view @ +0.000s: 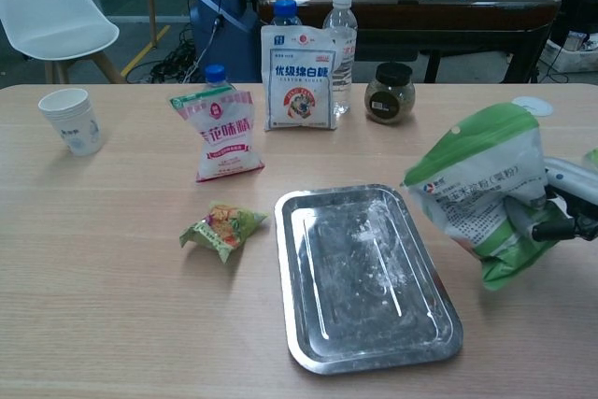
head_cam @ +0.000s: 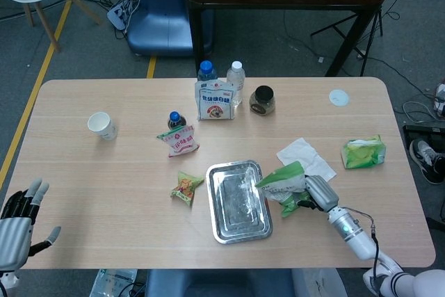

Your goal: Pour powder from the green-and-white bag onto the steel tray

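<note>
The green-and-white bag (head_cam: pixel 284 184) (view: pixel 481 192) hangs just off the table, tilted with its top toward the steel tray (head_cam: pixel 238 201) (view: pixel 363 273). My right hand (head_cam: pixel 317 194) (view: pixel 557 214) grips it from the right side, fingers wrapped around its lower part. The bag's top corner reaches the tray's right rim. The tray holds a thin dusting of white powder. My left hand (head_cam: pixel 19 219) rests open at the near left edge of the table, far from everything; the chest view does not show it.
A small snack packet (view: pixel 220 229) lies left of the tray. Behind stand a pink-and-white bag (view: pixel 220 132), a white bag (view: pixel 299 77), three bottles (view: pixel 339 39), a jar (view: pixel 389 92) and a paper cup (view: pixel 74 121). A white napkin (head_cam: pixel 304 158) and green pack (head_cam: pixel 363 151) lie right.
</note>
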Robot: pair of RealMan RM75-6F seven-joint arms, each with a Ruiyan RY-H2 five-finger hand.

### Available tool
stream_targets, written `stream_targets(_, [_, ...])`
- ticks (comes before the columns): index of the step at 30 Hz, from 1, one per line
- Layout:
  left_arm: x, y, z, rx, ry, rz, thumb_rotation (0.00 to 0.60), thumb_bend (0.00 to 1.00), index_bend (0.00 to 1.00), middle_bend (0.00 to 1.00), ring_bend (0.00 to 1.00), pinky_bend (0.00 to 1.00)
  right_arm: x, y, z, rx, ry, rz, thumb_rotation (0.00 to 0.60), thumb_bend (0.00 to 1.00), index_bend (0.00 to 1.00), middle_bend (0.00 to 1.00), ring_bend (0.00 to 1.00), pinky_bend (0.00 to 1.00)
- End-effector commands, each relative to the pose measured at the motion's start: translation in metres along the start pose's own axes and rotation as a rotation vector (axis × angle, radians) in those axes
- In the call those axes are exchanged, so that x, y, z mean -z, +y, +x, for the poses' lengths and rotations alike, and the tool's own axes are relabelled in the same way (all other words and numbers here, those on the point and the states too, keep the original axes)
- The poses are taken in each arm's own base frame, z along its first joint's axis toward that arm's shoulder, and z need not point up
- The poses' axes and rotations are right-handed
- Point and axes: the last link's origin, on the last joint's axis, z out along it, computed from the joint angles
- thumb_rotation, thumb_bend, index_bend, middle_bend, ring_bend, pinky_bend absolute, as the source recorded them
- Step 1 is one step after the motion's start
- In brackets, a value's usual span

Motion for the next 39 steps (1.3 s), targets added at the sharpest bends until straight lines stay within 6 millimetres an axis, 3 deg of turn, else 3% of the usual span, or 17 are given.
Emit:
stream_targets(1, [0.0, 0.0, 0.0, 0.0, 0.0, -0.001, 0.6, 0.22, 0.04, 0.03, 0.09, 0.06, -0.001, -0.004, 0.008, 0.032, 0.007, 0.021, 0.6, 0.77, 0.52, 0.51, 0.41, 0.51])
stream_targets(6, [0.0, -0.001, 0.001, -0.002, 0.0, 0.0, 0.6, 0.22, 0.04, 0.03, 0.09, 0.06, -0.01, -0.019, 0.028, 0.152, -0.02, 0.076, 0.6, 0.78, 0.53, 0.52, 0.42, 0.52])
stream_targets(12, [0.003, -0.004, 0.0, 0.002, -0.001, 0.011, 0.6, 0.22, 0.04, 0.03, 0.09, 0.06, -0.032, -0.049, 0.06, 0.347, -0.073, 0.135, 0.6, 0.78, 0.54, 0.53, 0.43, 0.52])
stream_targets(19, [0.006, -0.007, -0.001, 0.004, -0.001, 0.022, 0.6, 0.22, 0.04, 0.03, 0.09, 0.06, -0.056, -0.082, 0.084, 0.553, -0.145, 0.164, 0.6, 0.78, 0.54, 0.53, 0.43, 0.52])
stream_targets(24, [0.007, -0.007, -0.001, 0.005, 0.0, 0.026, 0.6, 0.22, 0.04, 0.03, 0.09, 0.06, -0.065, -0.093, 0.089, 0.645, -0.191, 0.164, 0.6, 0.78, 0.54, 0.53, 0.43, 0.52])
stream_targets(32, [0.006, -0.008, -0.003, 0.005, -0.003, 0.027, 0.6, 0.22, 0.04, 0.03, 0.09, 0.06, -0.081, -0.11, 0.08, 0.777, -0.29, 0.171, 0.6, 0.78, 0.54, 0.53, 0.43, 0.52])
stream_targets(39, [0.007, -0.01, -0.004, 0.002, -0.008, 0.036, 0.6, 0.22, 0.04, 0.03, 0.09, 0.06, -0.078, -0.104, 0.074, 0.743, -0.272, 0.151, 0.6, 0.78, 0.54, 0.53, 0.43, 0.52])
